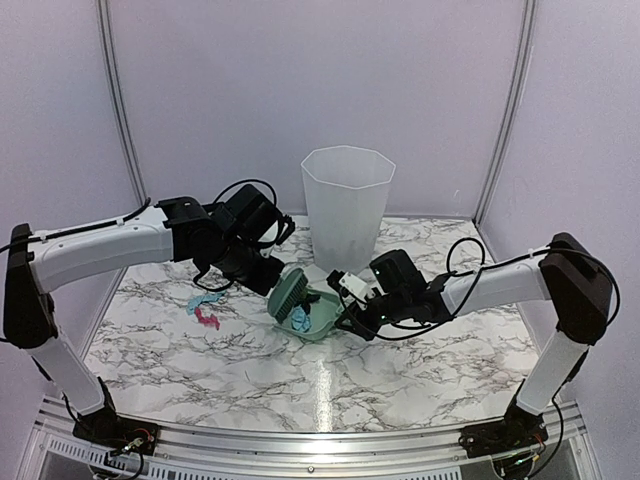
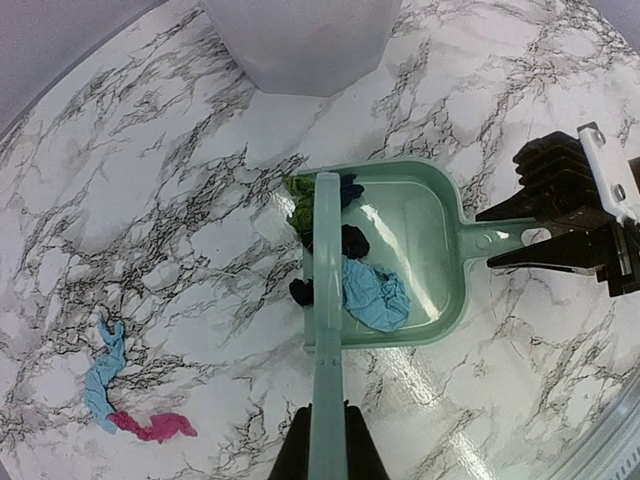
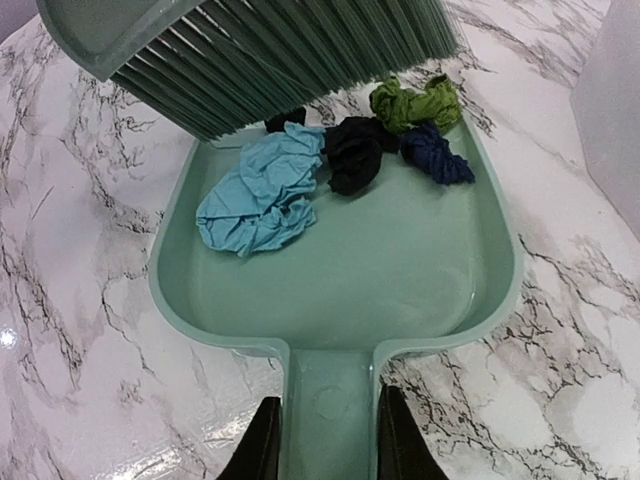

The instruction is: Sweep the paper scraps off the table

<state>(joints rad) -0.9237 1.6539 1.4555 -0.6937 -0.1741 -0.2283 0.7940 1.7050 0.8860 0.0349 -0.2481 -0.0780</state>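
My right gripper (image 3: 328, 430) is shut on the handle of the mint-green dustpan (image 3: 350, 270), which lies flat on the table (image 1: 200, 360). Inside the pan lie paper scraps: a light blue one (image 3: 262, 190), a black one (image 3: 352, 150), a navy one (image 3: 437, 152) and a green one (image 3: 415, 102). My left gripper (image 2: 327, 425) is shut on the handle of the mint-green brush (image 2: 325, 290). Its bristles stand at the pan's open lip. One black scrap (image 2: 300, 291) sits just outside the lip by the bristles. A light blue strip (image 2: 100, 375) and a pink scrap (image 2: 155, 427) lie on the table left of the pan.
A tall translucent white bin (image 1: 347, 205) stands just behind the dustpan. Pale walls close off the back and sides, and a metal rail (image 1: 320, 445) runs along the table's front edge.
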